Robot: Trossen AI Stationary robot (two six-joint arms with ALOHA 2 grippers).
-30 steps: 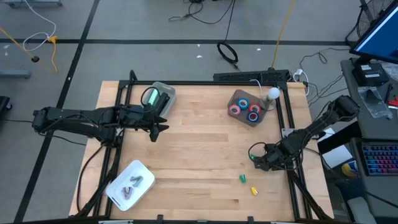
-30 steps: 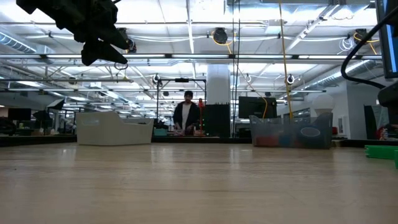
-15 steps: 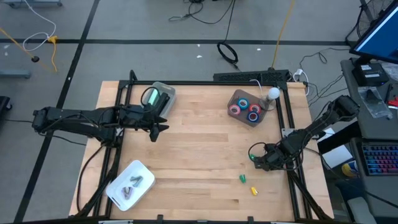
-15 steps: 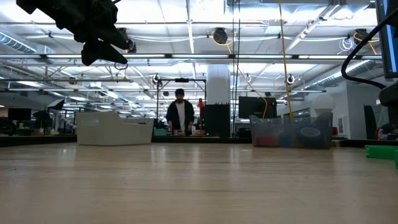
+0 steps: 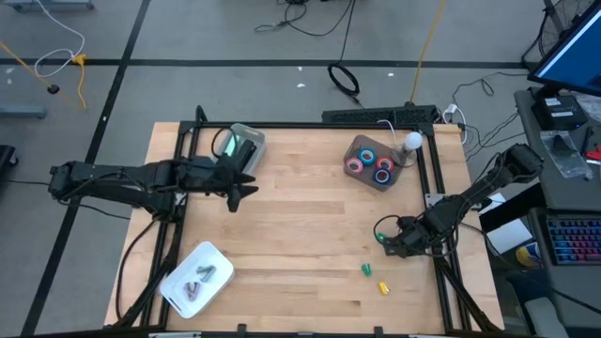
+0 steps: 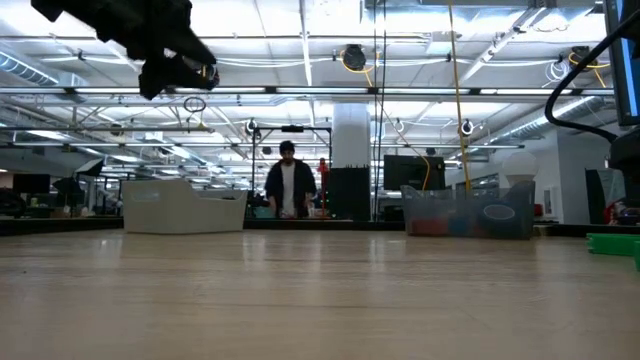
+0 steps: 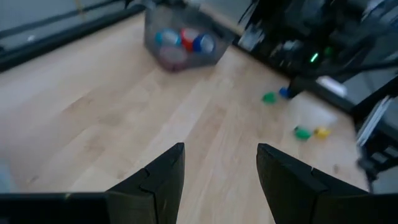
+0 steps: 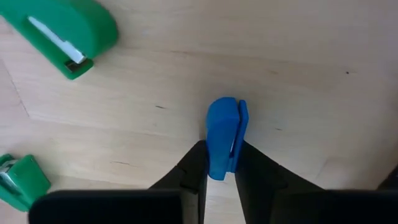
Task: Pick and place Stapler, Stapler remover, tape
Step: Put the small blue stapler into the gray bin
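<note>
My right gripper (image 8: 221, 145) (image 5: 385, 240) is near the table's right edge, shut on a small blue stapler (image 8: 222, 121). A green stapler (image 8: 62, 28) lies on the wood beside it. My left gripper (image 7: 221, 149) (image 5: 242, 190) hangs open above the table's left part (image 6: 185, 70), next to a clear bin (image 5: 241, 146) with a green stapler in it. The tape rolls (image 5: 374, 162), red and blue, lie in a clear bin near the far right. Grey stapler removers (image 5: 200, 278) lie in a white tray near the front left. My right gripper pinches the blue stapler between its two fingers, one finger on each long side, at the end nearer the wrist (image 8: 216, 158). The fingers lie along it, and its far end sticks out past them. Whether it rests on the wood or is lifted, I cannot tell.
A small green piece (image 5: 367, 269) and a yellow one (image 5: 383, 288) lie on the wood near the front right. Another green thing (image 8: 18, 180) lies close to my right gripper. The table's middle is bare wood (image 5: 310, 225). A person (image 6: 287, 185) stands far behind the table.
My left gripper has risen a little and shifted slightly toward the table's right. The person in the room behind has stepped sideways.
</note>
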